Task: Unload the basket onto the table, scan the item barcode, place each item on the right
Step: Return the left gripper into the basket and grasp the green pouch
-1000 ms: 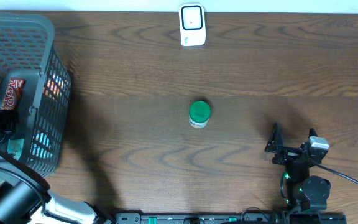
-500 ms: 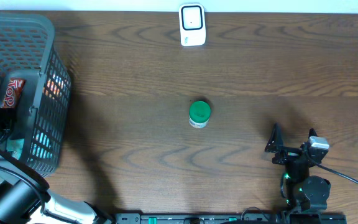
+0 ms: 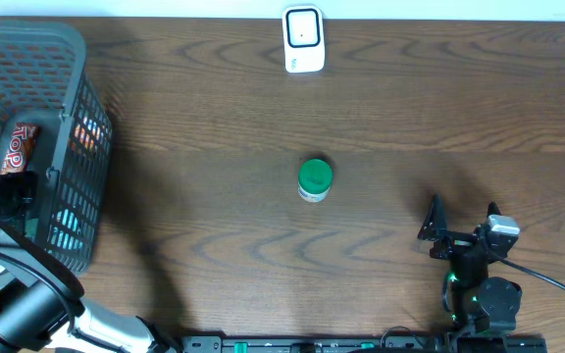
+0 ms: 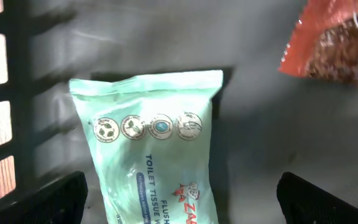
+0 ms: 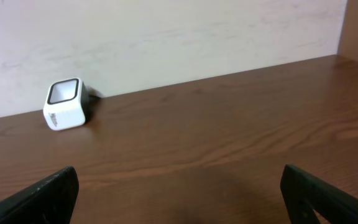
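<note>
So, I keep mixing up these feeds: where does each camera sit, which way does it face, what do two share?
Overhead: above the table, looking straight down at basket, jar, scanner; left arm, right arm at the bottom.
Left wrist: inside the basket, facing a tissue pack; left gripper open below.
Right wrist: low over the table, facing scanner and wall; right gripper open below.
Shared: overhead and right wrist both show the scanner.

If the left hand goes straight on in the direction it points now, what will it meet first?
Most likely the pale green wipes pack on the floor of the basket: it lies between the open fingers of the left hand. The red bag is off to one side. How far away is unclear.
</note>
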Motion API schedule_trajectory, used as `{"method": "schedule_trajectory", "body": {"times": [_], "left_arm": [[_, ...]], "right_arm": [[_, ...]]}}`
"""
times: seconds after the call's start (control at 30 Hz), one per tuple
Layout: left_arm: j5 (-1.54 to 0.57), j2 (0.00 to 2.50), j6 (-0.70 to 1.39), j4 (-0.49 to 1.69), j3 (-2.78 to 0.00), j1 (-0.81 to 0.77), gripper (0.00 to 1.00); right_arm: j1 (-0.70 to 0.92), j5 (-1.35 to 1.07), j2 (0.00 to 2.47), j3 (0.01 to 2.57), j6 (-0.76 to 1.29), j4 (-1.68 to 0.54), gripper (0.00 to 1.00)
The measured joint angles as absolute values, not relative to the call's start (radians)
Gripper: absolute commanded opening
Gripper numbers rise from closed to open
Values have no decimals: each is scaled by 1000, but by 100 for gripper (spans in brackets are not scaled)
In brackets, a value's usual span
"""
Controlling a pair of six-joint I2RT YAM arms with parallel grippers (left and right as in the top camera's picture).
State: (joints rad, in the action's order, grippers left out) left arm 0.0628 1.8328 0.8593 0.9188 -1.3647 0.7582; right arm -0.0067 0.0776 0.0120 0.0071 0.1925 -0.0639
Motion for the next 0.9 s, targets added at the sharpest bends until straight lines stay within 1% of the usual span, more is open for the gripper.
{"method": "schedule_trajectory", "body": {"times": [0.17,0.33,0.47,0.5,0.57,0.77,0.8,0.83,0.87,0.9], "left_arm": [[78,1873,921,908,-1365,758,98],[86,1947,935,894,-1365,758,98],[89,1954,940,892,-1366,759,98],[89,1954,941,893,-1366,759,88],[89,1954,941,895,-1367,759,65],[93,1956,944,931,-1372,759,22],[94,1956,945,942,-1378,759,19],[96,1956,942,954,-1386,759,11],[96,1956,943,968,-1394,760,8],[92,1956,942,985,-1405,761,8]], "right_arm": [[-7,78,12,7,192,-64,99],[-7,78,12,7,192,-64,99],[-7,78,12,7,192,-64,99],[-7,78,12,7,192,-64,99],[-7,78,12,7,192,-64,99],[-7,78,12,7,192,-64,99],[-7,78,12,7,192,-64,99],[-7,78,12,7,192,-64,99],[-7,78,12,7,192,-64,99],[-7,78,12,7,192,-64,99]]}}
